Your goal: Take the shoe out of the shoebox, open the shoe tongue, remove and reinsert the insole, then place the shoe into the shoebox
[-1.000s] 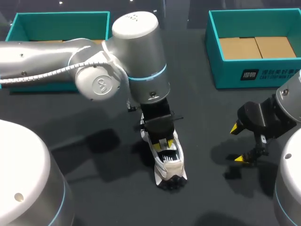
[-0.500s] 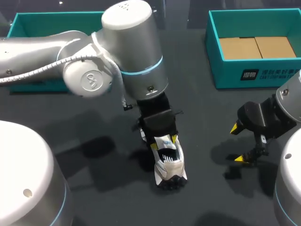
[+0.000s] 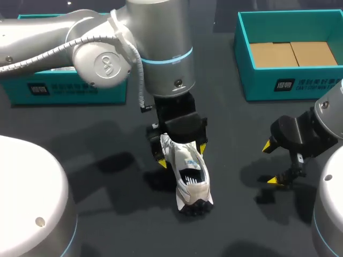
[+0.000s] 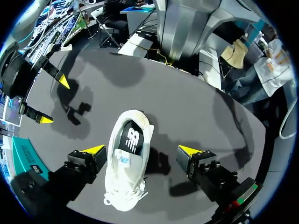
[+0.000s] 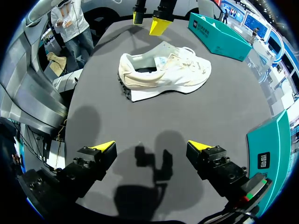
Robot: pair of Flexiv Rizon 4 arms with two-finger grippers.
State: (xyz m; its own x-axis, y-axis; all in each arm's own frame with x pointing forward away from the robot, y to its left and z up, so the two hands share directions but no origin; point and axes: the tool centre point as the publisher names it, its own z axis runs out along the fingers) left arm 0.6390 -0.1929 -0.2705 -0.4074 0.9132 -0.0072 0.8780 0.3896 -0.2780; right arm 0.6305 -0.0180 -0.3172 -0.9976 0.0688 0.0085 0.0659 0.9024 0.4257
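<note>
Shoe (image 3: 192, 179) on worktop (image 3: 236, 134), beneath left gripper (image 3: 182, 155), spread astride it, gripping nothing. Right gripper (image 3: 270, 163) spread, well aside. Likely step: removing insole; needs descent, pinch.

Bright light shines from above. My right gripper (image 5: 150, 148) drops a dark, soft shadow (image 5: 150, 164) on the grey desk (image 5: 219, 105) right under it.

Printed marks, too small to read
Black labels front the left shoebox (image 3: 56, 88) and right shoebox (image 3: 308, 84); a white logo marks the insole (image 4: 133, 138) in the shoe (image 4: 124, 186).
</note>
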